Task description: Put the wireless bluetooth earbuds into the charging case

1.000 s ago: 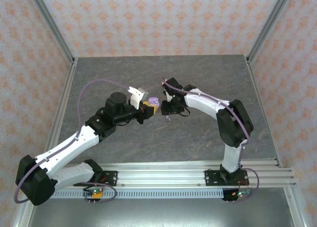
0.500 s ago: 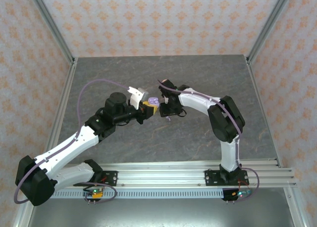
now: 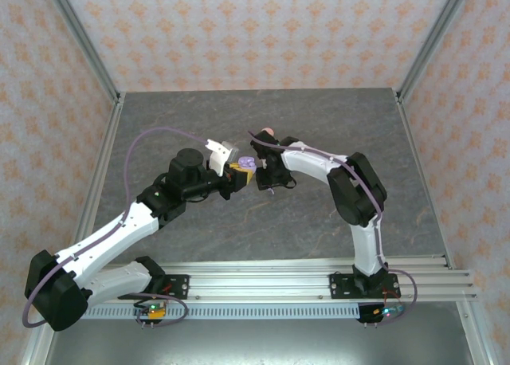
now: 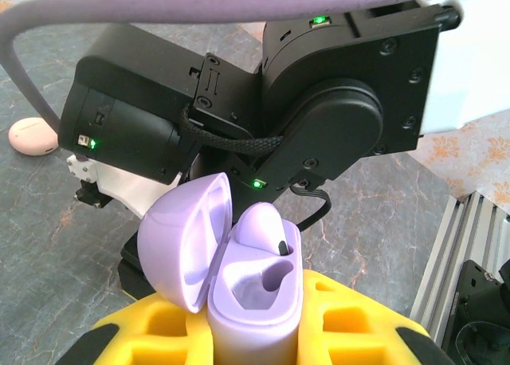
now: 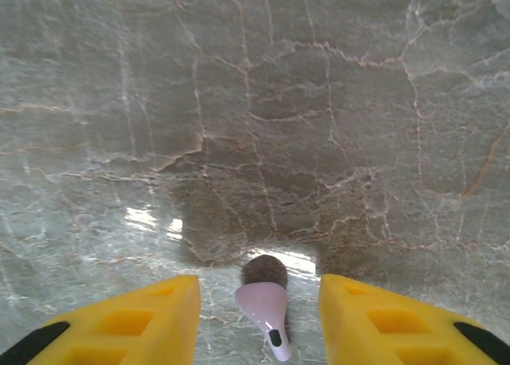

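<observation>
The light purple charging case [image 4: 253,301] stands upright with its lid [image 4: 179,241] swung open to the left. My left gripper [image 4: 255,333] is shut on it with yellow fingers [image 4: 358,317]. One purple earbud [image 4: 265,228] sits in the far slot, and the near slot [image 4: 275,279] is hollow. In the top view the case [image 3: 247,166] is held above the table's middle. Just to its right my right gripper [image 3: 267,178] points down. It [image 5: 256,289] is open, and a second purple earbud [image 5: 267,311] lies flat on the table between its yellow fingers [image 5: 151,317], touching neither.
A salmon-pink disc [image 3: 267,131] lies on the grey marble table [image 3: 319,221] just behind the right wrist, and it shows too as the pink disc [image 4: 32,135] at the left. The right arm's black body [image 4: 319,118] is close behind the case.
The right arm has shifted left and folded in toward the held case, uncovering the pink disc behind it. The left arm and the case have stayed still.
</observation>
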{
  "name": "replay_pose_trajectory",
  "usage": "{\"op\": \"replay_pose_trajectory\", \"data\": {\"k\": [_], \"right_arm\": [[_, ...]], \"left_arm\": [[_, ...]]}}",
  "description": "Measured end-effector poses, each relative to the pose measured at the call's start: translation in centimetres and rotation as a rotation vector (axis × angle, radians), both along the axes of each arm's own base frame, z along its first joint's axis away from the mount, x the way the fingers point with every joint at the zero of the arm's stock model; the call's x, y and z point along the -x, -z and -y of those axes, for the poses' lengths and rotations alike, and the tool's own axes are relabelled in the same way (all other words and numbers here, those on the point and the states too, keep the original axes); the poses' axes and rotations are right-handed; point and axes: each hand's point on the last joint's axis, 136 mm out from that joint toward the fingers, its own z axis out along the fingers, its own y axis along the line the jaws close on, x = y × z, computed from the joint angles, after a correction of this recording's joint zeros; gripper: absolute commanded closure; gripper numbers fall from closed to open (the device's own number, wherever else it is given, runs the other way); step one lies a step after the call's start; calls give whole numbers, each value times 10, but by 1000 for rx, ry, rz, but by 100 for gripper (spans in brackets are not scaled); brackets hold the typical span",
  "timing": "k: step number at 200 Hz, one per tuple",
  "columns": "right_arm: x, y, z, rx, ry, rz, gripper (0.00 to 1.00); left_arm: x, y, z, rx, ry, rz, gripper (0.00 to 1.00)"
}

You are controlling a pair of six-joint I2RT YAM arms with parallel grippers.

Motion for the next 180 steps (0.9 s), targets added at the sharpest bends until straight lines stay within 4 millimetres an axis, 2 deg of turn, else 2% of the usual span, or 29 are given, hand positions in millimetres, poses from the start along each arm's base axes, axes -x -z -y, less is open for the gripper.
{"op": "replay_pose_trajectory", "data": {"k": [108,180], "right_arm": [[6,8,-1,71,-19,0,61],[1,9,2,90,-2,14,70]], "left_arm": [[-1,0,-1,-2,-4,1,81],[0,-1,-1,0,-4,3,81]]}}
